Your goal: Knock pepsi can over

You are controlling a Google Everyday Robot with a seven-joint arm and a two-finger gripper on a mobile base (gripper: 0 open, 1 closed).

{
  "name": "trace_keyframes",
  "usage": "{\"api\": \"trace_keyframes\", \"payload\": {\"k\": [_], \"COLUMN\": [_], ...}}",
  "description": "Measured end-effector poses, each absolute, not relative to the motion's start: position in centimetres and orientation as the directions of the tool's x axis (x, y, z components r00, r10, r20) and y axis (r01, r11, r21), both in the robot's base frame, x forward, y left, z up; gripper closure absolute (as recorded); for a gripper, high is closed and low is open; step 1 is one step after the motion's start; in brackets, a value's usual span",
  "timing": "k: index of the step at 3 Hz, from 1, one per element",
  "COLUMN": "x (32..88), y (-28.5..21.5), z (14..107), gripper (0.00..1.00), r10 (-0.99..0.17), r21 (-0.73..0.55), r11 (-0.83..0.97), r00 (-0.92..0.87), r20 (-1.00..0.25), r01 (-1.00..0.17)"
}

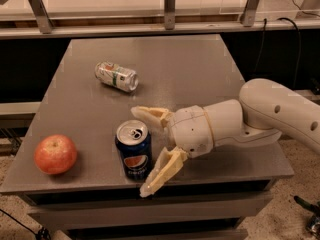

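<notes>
Currently upright: dark blue pepsi can [132,156], silver top; end effector [139,151] spread wide just beside.

Smooth white arm [280,109] — yellowish-fingered gripper [141,151] at its end

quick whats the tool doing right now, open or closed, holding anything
tool: open, holding nothing, spread around the right side of the upright pepsi can near the front edge of the table.

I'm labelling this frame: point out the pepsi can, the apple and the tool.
pepsi can [129,147], camera view, blue side wall.
apple [55,154], camera view, middle of red skin.
tool [140,151], camera view, midway between its open fingertips, by the can.
</notes>
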State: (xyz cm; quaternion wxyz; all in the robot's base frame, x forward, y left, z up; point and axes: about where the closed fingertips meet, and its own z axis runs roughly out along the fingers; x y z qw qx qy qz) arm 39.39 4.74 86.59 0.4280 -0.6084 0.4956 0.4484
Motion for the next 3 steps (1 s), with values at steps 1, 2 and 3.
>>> {"api": "trace_keyframes", "payload": {"k": [1, 2, 3], "x": [38.46, 37.98, 37.81], "y": [5.14, 5.38, 5.64], "z": [86.86, 86.93, 86.45], "gripper": [0.19, 0.42, 0.6], "r10": [-0.226, -0.217, -0.208], "r21": [-0.046, -0.019, -0.001], "r11": [-0.178, -0.191, -0.196], "r00": [0.087, 0.061, 0.043], "r20": [-0.97, -0.974, -0.977], "r01": [-0.983, -0.982, -0.981]}}
